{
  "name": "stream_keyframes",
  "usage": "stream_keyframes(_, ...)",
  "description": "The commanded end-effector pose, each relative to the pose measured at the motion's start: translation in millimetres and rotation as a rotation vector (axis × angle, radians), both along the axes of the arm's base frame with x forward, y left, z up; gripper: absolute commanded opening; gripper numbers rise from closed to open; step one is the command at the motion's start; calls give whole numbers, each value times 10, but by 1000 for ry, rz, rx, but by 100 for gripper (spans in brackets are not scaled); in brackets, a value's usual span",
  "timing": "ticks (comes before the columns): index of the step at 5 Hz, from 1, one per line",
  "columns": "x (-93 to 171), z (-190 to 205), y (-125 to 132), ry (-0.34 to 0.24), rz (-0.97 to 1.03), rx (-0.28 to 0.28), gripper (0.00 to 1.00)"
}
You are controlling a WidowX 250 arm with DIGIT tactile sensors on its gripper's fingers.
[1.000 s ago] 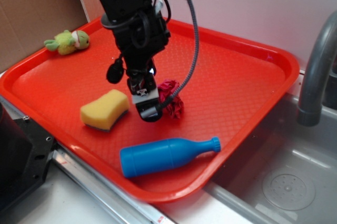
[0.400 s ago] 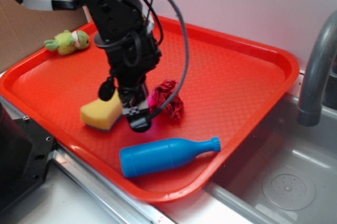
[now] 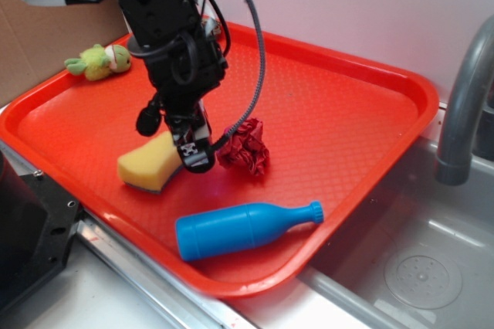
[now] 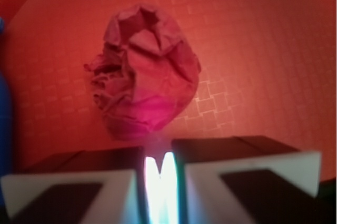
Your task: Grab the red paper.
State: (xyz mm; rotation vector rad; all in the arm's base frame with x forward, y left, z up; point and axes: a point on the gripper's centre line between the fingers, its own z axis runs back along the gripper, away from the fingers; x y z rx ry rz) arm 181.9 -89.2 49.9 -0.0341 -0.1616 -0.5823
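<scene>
Nearby, yellow sponge [image 3: 153,162] and blue bottle [image 3: 239,228] flank red paper [image 3: 244,147].

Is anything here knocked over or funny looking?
The blue bottle lies on its side near the tray's front edge. The red paper is crumpled, as expected. The gripper is shut beside it, holding nothing.

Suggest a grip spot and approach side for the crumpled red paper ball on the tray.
Pinch the red paper across its bulging middle, coming from above: it lies loose on the tray, and creases give the fingers purchase. The gripper sits to one side of it, nearly shut, between it and the sponge, so it likely must open and shift over first.
</scene>
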Motion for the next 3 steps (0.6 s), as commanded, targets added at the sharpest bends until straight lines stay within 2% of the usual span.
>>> stream_keyframes(1, -145, 244, 95, -117, 50, -44, 100)
stream_keyframes(3, -125, 223, 73, -102, 44, -34, 100)
